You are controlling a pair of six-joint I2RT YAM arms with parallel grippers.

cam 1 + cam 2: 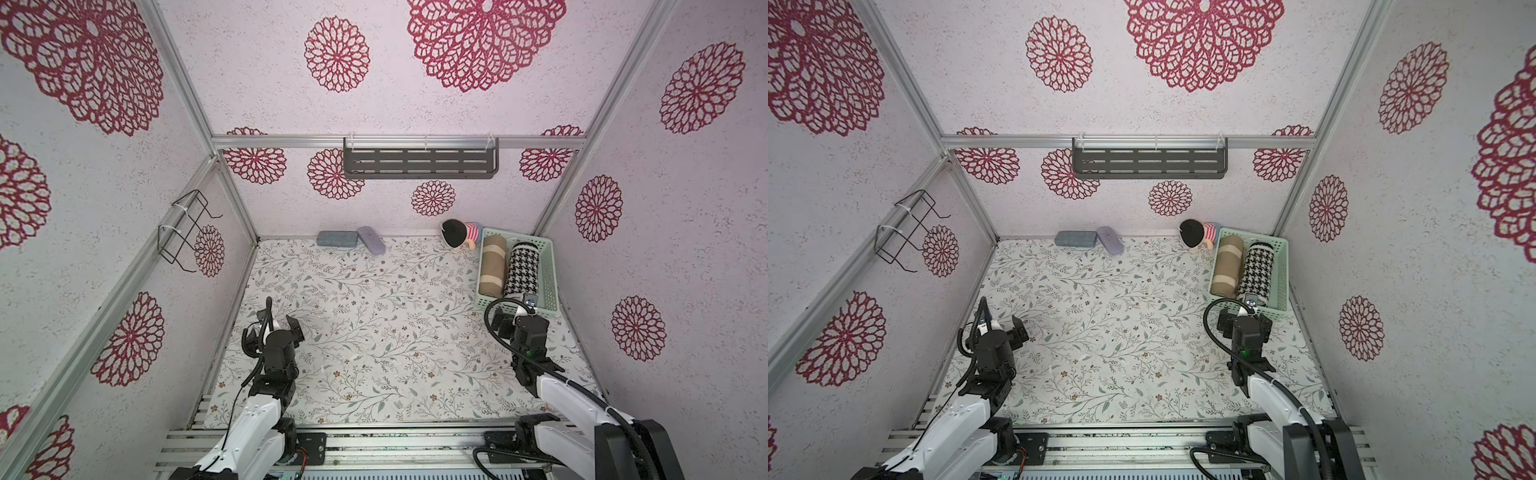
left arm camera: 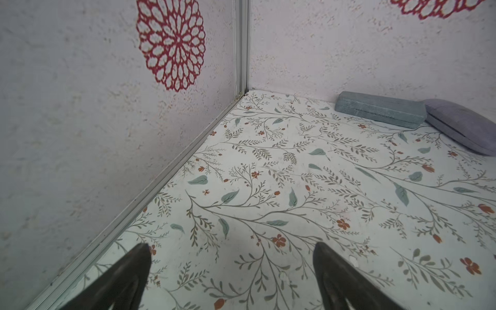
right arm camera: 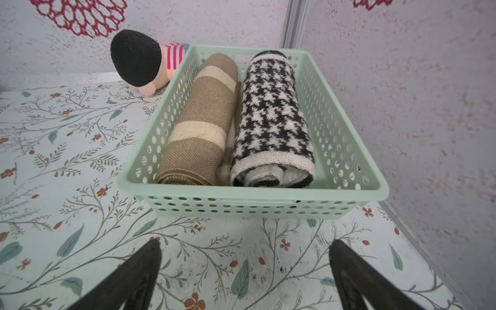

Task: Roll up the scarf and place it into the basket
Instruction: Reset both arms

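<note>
- Mint basket (image 1: pixel 548 274) sits in the far right corner of the bench (image 1: pixel 374 332) in both top views; houndstooth scarf (image 1: pixel 523 270) rolled inside, beside tan roll (image 1: pixel 492 266).
- Left wrist: left pincer (image 2: pixel 232 249) wide open, empty, above bench.
- Right wrist: right pincer (image 3: pixel 245 244) wide open, empty, just short of basket. Risk: scarf's outer edge looks loose and could unroll; a low pincer sweep could nudge the basket.

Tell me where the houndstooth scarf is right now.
In the right wrist view, the rolled houndstooth scarf lies in the mint basket at the table's far right corner, beside the tan striped roll.
</note>
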